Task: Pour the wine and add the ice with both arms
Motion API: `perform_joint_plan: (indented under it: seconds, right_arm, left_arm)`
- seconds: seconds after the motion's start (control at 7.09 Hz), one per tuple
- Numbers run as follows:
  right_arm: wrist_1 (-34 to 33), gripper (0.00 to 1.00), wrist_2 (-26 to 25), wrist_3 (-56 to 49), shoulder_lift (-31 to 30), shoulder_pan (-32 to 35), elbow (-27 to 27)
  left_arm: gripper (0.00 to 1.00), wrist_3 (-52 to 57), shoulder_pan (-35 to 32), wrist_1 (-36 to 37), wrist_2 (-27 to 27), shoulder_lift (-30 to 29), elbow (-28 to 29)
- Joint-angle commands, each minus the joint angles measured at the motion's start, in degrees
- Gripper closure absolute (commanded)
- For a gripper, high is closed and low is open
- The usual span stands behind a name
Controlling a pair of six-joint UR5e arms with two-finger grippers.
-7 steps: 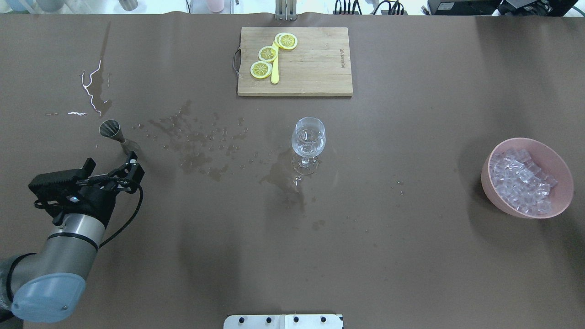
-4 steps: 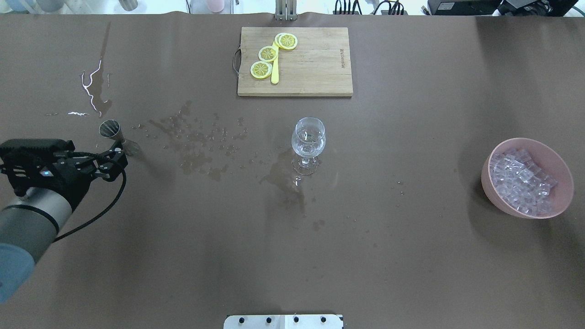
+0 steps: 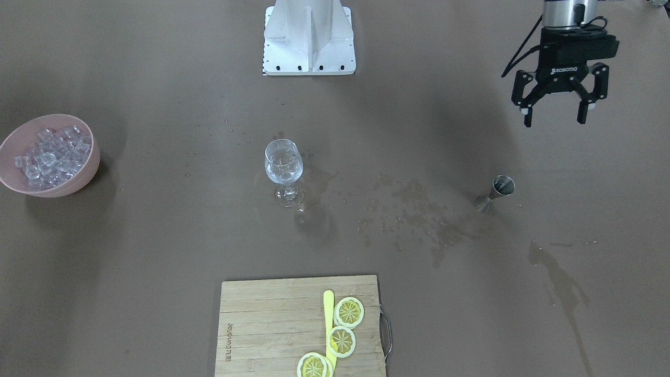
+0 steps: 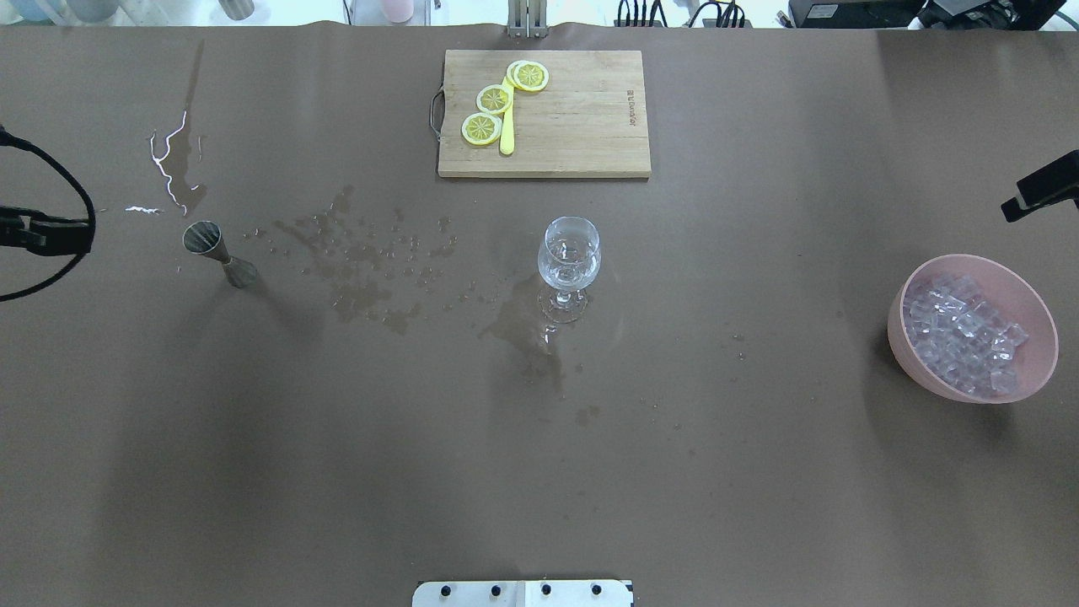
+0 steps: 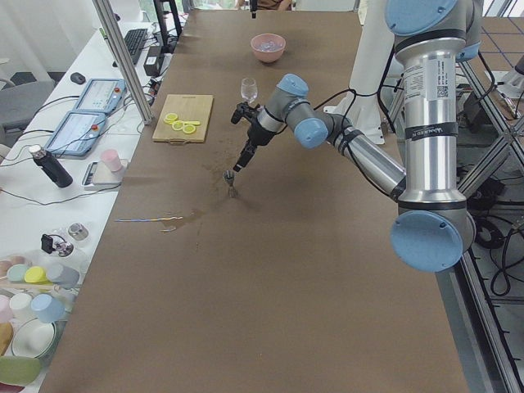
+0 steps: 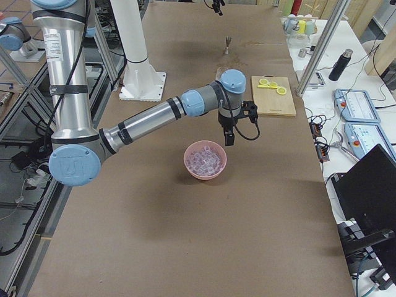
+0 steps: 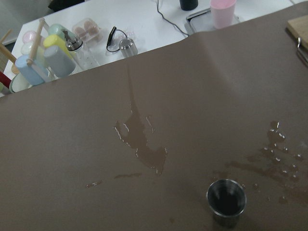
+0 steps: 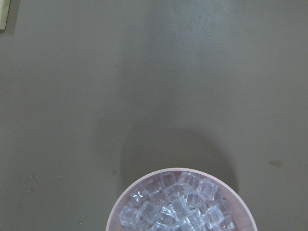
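While the left gripper (image 3: 555, 119) hangs above the table, jaws spread wide and nothing between them, the wine glass (image 4: 570, 257) stands upright at mid-table. A small amount of wine (image 3: 283, 170), clear as water, sits in its bowl.

Metal measuring cup (image 4: 215, 249): upright, well apart from the glass on the robot's left side. The left gripper is farther out from the glass than that cup and touches neither. The left wrist view looks down into the cup, which reads dark inside.

Wet stains (image 4: 362, 270): dark patches and droplets spread from the foot of the glass toward the measuring cup.

Ice (image 4: 961, 333): a heap of clear cubes in a pink bowl (image 4: 915, 367), well apart from the glass on the robot's right side.

Right gripper (image 6: 227, 139): raised just beside the bowl, on the side away from the robot. It is open.

Cutting board (image 4: 573, 118): beyond the glass, away from the robot. It carries four lemon slices (image 4: 495, 99) and a yellow utensil (image 4: 507, 139).
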Motion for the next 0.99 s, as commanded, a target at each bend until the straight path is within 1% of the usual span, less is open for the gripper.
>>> perform_joint_plan:
  seconds: [0.0, 0.14, 0.28, 0.42, 0.85]
  right_arm:
    - [8.39, 0.0, -4.08, 5.19, -4.24, -5.35, 0.63]
    - [13.06, 0.0, -7.05, 6.0, -6.89, -7.47, 0.45]
    - [13.98, 0.0, -9.69, 5.57, -7.61, -9.84, 0.37]
    - [13.99, 0.0, -11.11, 5.39, -7.71, -11.77, 0.02]
    - [13.99, 0.02, -12.7, 3.03, -8.93, -15.21, -2.18]
  left_arm:
    - [0.02, 9.25, -14.62, 2.43, -19.95, -4.91, 8.42]
    - [0.02, 19.29, -20.26, 2.88, -24.57, -6.09, 11.78]
    - [0.02, 25.05, -24.06, 2.97, -24.79, -6.27, 14.17]
    - [0.02, 25.45, -24.19, 3.84, -24.8, -7.84, 15.58]
    - [0.02, 25.55, -24.36, 12.08, -25.23, -12.68, 15.86]
